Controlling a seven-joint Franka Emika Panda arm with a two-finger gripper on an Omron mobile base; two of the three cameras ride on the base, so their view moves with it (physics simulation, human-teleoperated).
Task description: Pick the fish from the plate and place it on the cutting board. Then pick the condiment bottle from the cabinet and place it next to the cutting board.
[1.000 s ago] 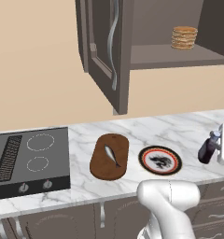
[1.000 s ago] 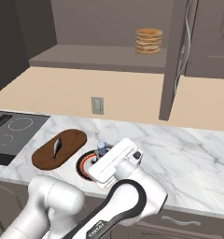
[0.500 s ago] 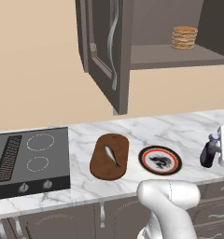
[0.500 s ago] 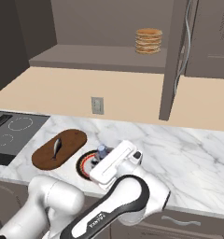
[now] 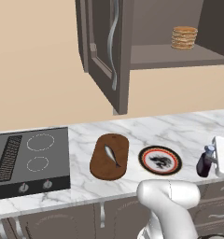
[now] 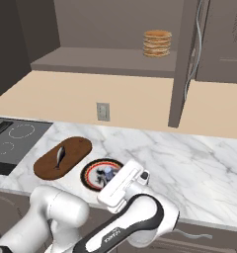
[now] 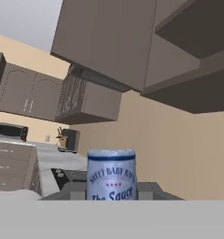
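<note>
Purple-brown condiment bottle [image 5: 205, 164] sits clamped between the jaws.

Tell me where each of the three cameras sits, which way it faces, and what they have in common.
Left base view: behind the arm's left, facing counter and open cabinet; white arm lower right.
Right base view: behind its right, same counter; arm lower left.
Hand view: on the hand, along the gripper shut on the condiment bottle.
Both base views share fish on cutting board, plate, bottle.
</note>
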